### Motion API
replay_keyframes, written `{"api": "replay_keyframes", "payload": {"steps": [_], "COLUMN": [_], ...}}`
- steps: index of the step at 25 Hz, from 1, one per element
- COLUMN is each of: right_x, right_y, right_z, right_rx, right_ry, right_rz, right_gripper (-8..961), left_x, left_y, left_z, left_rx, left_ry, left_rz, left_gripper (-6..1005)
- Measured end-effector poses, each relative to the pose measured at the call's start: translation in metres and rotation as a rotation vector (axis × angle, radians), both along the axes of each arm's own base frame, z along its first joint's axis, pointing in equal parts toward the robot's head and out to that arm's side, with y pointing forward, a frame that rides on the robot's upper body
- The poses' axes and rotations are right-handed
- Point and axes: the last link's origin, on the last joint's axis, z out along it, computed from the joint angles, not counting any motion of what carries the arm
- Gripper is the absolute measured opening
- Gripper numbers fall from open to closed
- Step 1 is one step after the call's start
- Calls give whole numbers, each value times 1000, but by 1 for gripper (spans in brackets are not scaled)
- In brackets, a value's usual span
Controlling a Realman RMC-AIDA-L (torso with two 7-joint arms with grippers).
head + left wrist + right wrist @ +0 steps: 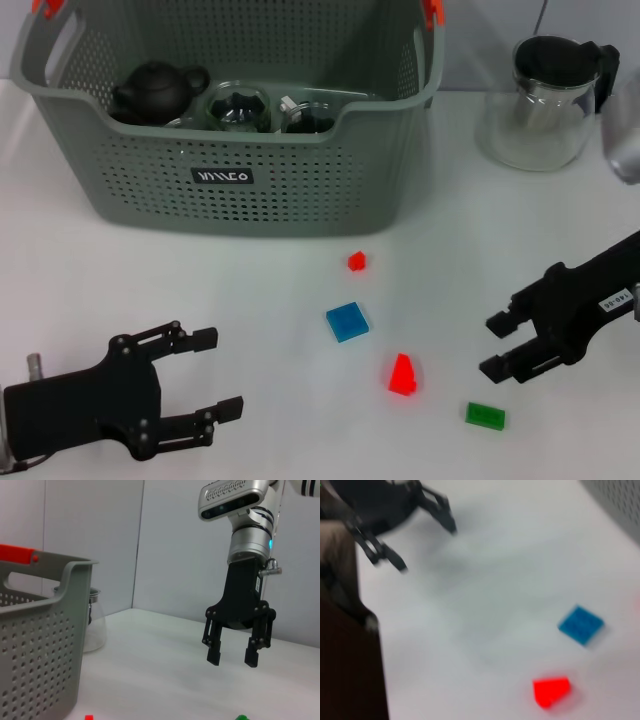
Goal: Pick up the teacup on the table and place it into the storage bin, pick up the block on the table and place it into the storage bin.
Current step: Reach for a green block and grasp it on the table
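Blocks lie loose on the tabletop (250, 290) before the storage bin (240, 130); right gripper (510, 345), jaws spread and empty, hovers nearest the green block, apparently lining up. Left gripper (215, 375) idles, jaws spread.

The white desk (250, 290) carried the grey perforated storage bin (230, 170) at the back and a glass pitcher (545, 100) with a black lid beside it. In front lay a small red block (356, 261), a blue square block (347, 322), a red wedge block (403, 375) and a green block (485, 415), all apart.
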Motion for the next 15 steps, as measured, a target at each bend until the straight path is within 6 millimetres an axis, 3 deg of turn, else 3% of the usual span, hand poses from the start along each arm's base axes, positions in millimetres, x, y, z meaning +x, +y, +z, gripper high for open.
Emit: {"api": "replay_keyframes", "payload": {"steps": [5, 12, 15], "right_x": [-4, -13, -15], "right_y": [2, -3, -6], "right_z": [-5, -27, -37], "right_rx": [-15, -55, -68], "right_ry": [-146, -291, -332], "right_rz": [-6, 62, 83], "right_gripper": [595, 592, 541], "left_x": [1, 2, 2], "left_y": [4, 10, 11], "left_z": [-2, -6, -6], "left_rx": [2, 3, 7], "left_ry": [-1, 0, 0], "left_rz": [0, 13, 17], "left_gripper": [797, 798, 798]}}
